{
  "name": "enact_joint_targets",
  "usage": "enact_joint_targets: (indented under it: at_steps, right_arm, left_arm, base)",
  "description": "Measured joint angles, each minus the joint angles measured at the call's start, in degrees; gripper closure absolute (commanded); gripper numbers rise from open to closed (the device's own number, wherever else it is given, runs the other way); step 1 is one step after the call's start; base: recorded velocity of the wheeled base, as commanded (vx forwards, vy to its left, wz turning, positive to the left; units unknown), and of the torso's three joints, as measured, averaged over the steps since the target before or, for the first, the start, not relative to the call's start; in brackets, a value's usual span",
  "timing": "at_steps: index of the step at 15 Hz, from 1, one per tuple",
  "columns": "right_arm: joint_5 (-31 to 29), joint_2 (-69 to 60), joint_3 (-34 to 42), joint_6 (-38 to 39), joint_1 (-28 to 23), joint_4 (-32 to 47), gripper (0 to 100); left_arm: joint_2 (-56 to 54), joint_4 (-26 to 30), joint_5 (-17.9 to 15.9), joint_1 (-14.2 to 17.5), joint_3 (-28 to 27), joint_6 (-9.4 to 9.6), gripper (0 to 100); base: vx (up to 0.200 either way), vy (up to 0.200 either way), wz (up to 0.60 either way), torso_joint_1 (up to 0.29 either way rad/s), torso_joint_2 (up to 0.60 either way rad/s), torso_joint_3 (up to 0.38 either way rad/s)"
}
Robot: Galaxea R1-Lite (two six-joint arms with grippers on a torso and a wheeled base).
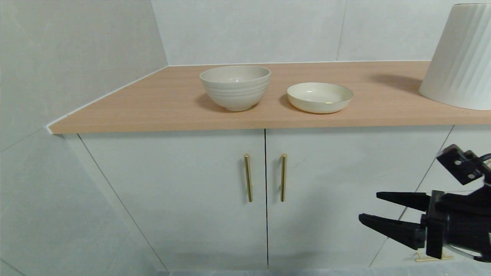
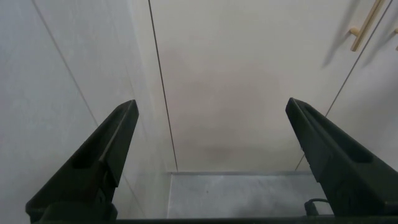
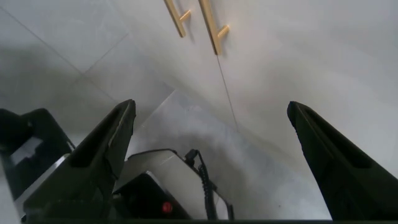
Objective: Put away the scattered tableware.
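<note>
A ribbed cream bowl (image 1: 235, 87) stands on the wooden table (image 1: 153, 107), and a shallow gold-rimmed dish (image 1: 319, 97) sits just beside it on its right, not touching it. A white pleated lampshade (image 1: 460, 57) stands farther right. The right hand (image 1: 369, 206) hangs low before the right cabinet door (image 1: 337, 184), fingers spread and empty. The left hand (image 2: 211, 104), also spread wide and empty, faces the cabinet front near the floor.

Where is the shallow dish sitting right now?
In the head view, the shallow dish sits on the wooden countertop, just right of the deep bowl without touching it, and left of the white pleated lampshade.
</note>
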Motion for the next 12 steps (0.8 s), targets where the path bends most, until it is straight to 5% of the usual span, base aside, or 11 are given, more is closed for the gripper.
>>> enact_joint_targets:
  at_steps: [12]
  right_arm:
    - [-0.05,22.58,-15.12,1.78,6.34,-4.07,0]
  left_arm:
    - [0.0,0.0,0.0,0.0,0.0,0.0,0]
  base:
    - [0.0,0.0,0.0,0.0,0.0,0.0]
